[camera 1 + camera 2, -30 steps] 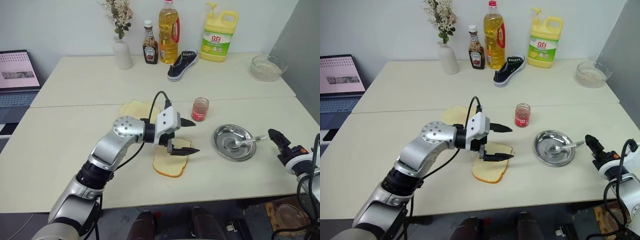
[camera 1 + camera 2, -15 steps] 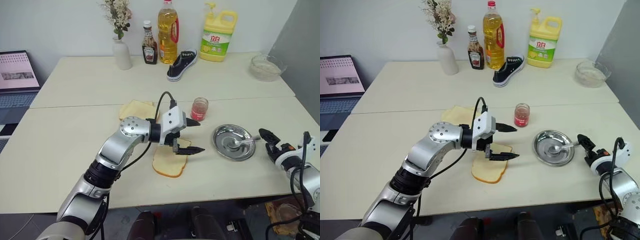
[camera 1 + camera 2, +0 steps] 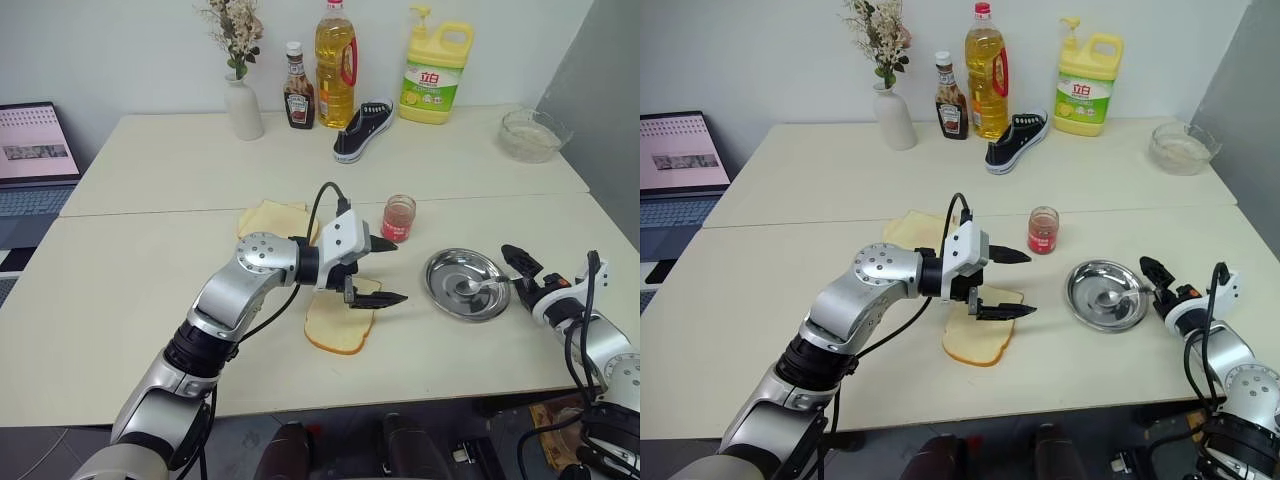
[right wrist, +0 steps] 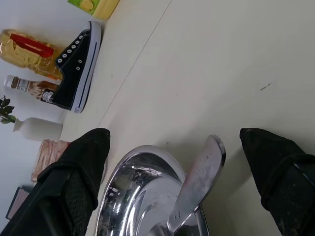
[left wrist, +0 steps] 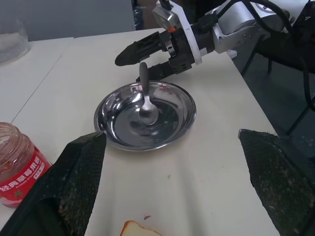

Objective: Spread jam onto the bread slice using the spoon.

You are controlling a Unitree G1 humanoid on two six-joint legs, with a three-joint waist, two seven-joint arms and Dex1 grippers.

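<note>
Left hand [image 3: 378,272] spread wide and gripping nothing, hovering over the bread slice [image 3: 341,322], which lies flat on the table [image 3: 130,290] in front of a pile of plain slices [image 3: 268,217]. Right hand [image 5: 147,59] likewise released, fingers parted on either side of the spoon [image 5: 146,101] handle's tip without clearly touching it, spoon bowl resting inside the round steel dish [image 3: 467,285]. Jam [image 3: 399,218] in its small glass jar, upright just behind the bread slice and left of the dish.
</note>
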